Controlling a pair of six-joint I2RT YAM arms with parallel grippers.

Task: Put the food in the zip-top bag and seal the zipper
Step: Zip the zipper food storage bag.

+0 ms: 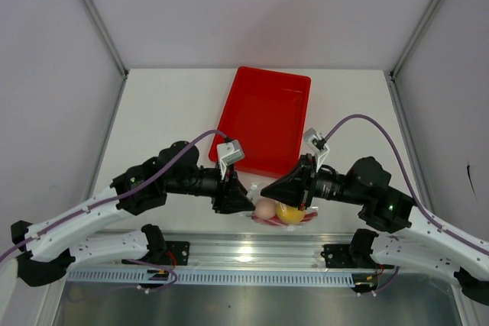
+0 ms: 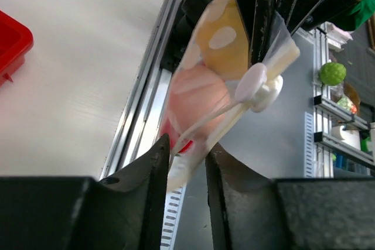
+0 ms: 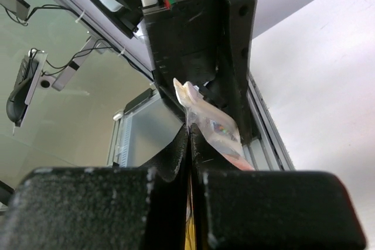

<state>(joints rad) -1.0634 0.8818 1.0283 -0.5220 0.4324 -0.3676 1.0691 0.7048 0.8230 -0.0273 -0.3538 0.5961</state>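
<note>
Right pincer [image 3: 190, 139] tight on zip-top bag [image 2: 217, 86]; left pincer [image 2: 187, 144] apart astride its corner; chili [image 2: 181, 145] seemingly half-hidden.

We see a white counter [image 1: 168, 112], closed in by pale walls [image 1: 229, 5] at the back and both sides. A red tray [image 1: 266, 120] lies on it, past the middle and slightly turned. An aluminium rail [image 1: 252, 250] runs along its near edge.
</note>
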